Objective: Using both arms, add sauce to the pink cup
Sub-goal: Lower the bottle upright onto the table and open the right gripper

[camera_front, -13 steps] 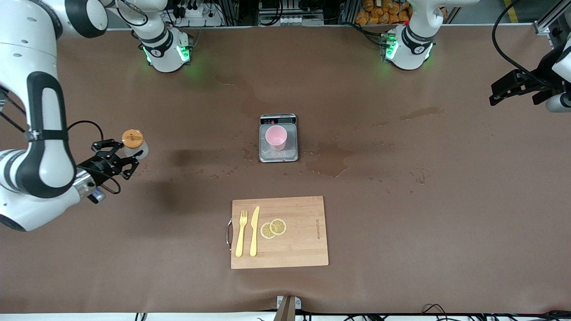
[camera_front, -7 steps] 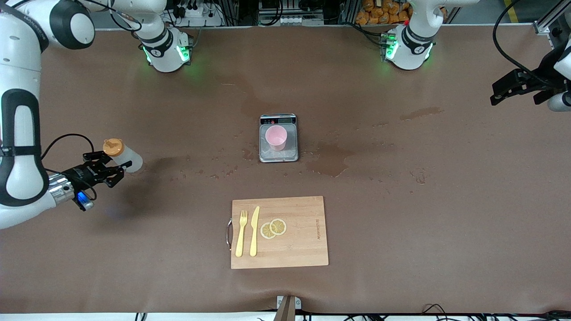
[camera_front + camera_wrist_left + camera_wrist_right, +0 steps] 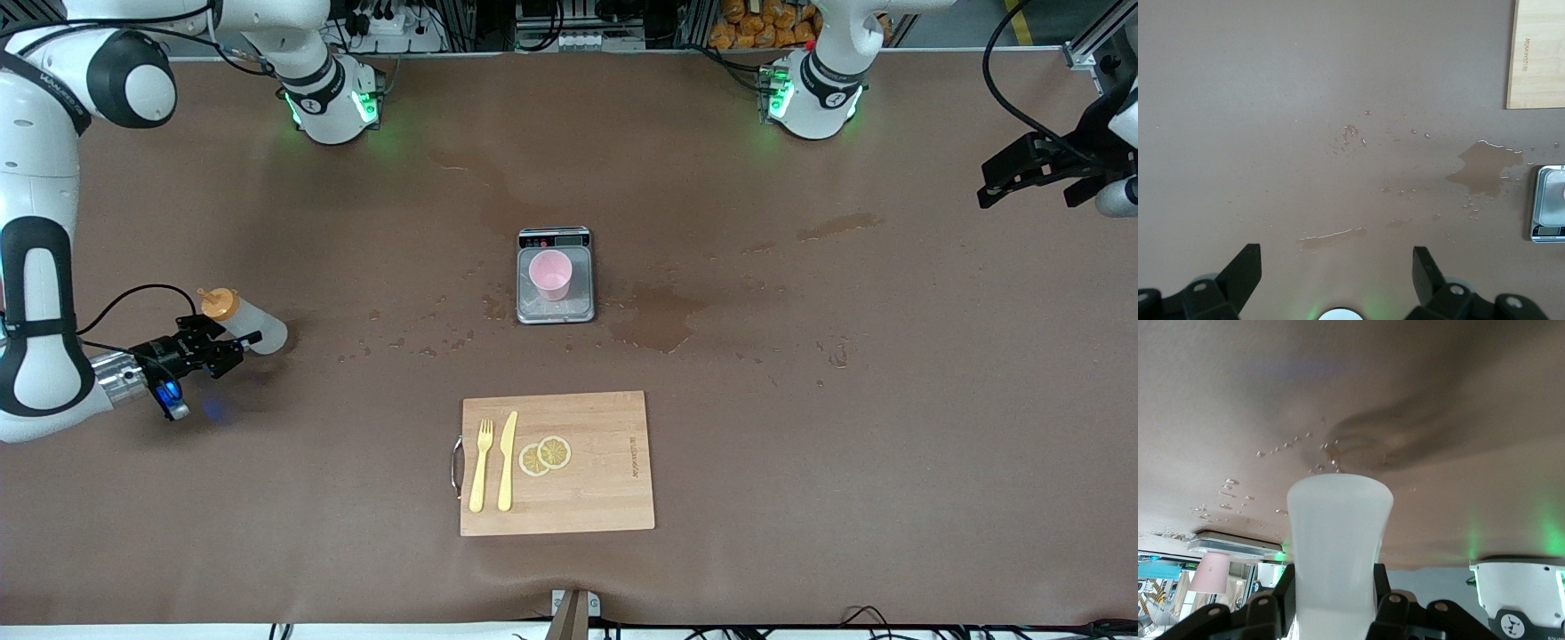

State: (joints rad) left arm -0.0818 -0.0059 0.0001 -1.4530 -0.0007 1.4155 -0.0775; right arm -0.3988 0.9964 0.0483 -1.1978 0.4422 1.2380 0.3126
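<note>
The sauce bottle [image 3: 247, 324], whitish with an orange cap [image 3: 218, 305], is tilted far over near the right arm's end of the table. My right gripper [image 3: 218, 336] is shut on its body; in the right wrist view the bottle [image 3: 1338, 540] fills the space between the fingers [image 3: 1275, 603]. The pink cup [image 3: 550, 274] stands upright on a small scale [image 3: 556, 308] at mid-table and also shows in the right wrist view [image 3: 1209, 572]. My left gripper [image 3: 1022, 173] waits open and empty in the air over the left arm's end of the table, also in its wrist view [image 3: 1337, 270].
A wooden cutting board [image 3: 605, 498] lies nearer the front camera than the scale, with a fork [image 3: 481, 467], a knife [image 3: 508, 460] and two lemon slices [image 3: 545, 455] on it. Wet stains [image 3: 662, 324] mark the cloth beside the scale. The scale's edge shows in the left wrist view [image 3: 1548, 213].
The right gripper closed on the upright bottle and tipped it over, cap toward the right arm's end, while drawing back that way. The left arm barely moved.
</note>
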